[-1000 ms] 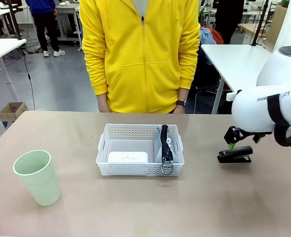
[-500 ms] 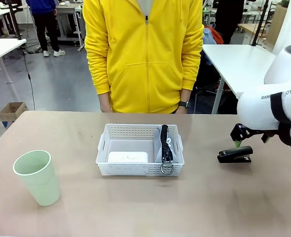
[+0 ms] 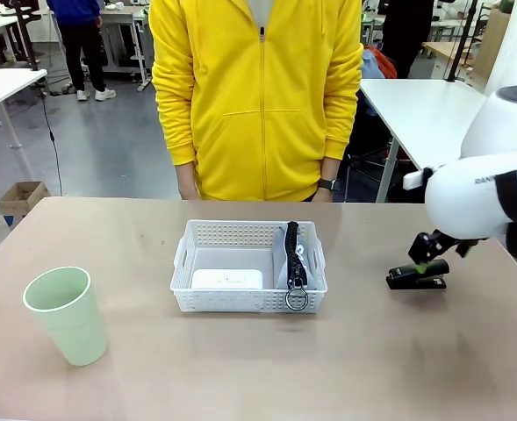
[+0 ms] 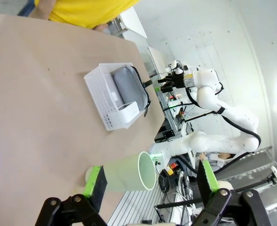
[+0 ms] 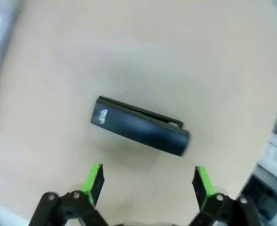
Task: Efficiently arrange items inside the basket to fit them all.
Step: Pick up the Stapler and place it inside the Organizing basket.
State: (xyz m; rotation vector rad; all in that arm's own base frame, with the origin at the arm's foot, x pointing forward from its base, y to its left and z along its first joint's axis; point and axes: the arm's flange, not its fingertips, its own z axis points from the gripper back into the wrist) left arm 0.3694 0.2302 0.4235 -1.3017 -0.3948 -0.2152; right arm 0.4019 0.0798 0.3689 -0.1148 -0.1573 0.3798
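While the right tool [image 5: 148, 172] hovers spread above it, the black stapler [image 3: 416, 277] lies lengthwise left-to-right.

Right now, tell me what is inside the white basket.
The white basket holds a flat white box at its near left and a grey zip pouch, zipper up, along its right side. Whatever lies under them is covered.

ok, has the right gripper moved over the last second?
Yes. In the front view the right gripper, jaws open, has shifted rightward and down, and now sits low over the black stapler, which has not moved.
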